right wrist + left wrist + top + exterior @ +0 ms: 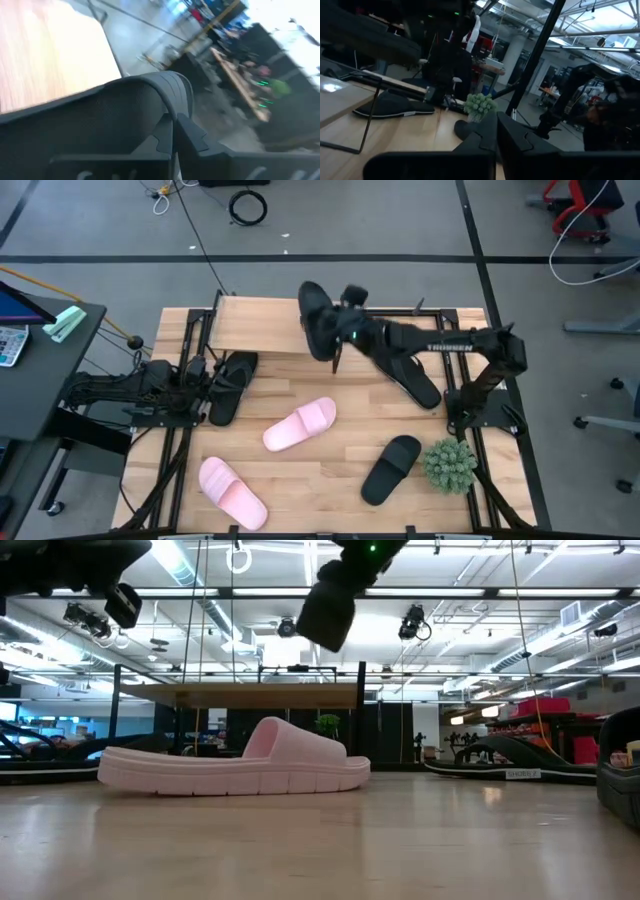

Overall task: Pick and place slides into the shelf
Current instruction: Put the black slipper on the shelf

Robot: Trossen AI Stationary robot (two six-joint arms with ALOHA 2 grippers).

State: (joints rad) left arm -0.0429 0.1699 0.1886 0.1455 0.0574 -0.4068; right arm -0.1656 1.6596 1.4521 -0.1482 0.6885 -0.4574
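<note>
My right gripper [333, 330] is shut on a black broad-strap slide [314, 315] and holds it in the air over the right end of the shelf [255, 323], a light board in a thin black frame at the table's far side. The low view shows this slide [335, 600] high up and tilted. Two pink slides [300, 425] [232, 492], a second black slide [390, 470] and two black flip-flops [232, 385] [415, 380] lie sole-down on the table. My left gripper [205, 385] waits shut at the left. My right gripper pinches the black slide's broad ribbed strap [169, 102] between its two fingers [192, 135]. The fingers reach in from the table's right side, slanting a little downward. The slide is lifted clear and hangs tilted at the gripper, above the shelf's right end.
A small green potted plant [450, 463] stands near the table's right front, beside the black slide on the table. One flip-flop lies under my right arm. Bare wood lies between the pink slides and the near edge [330, 515].
</note>
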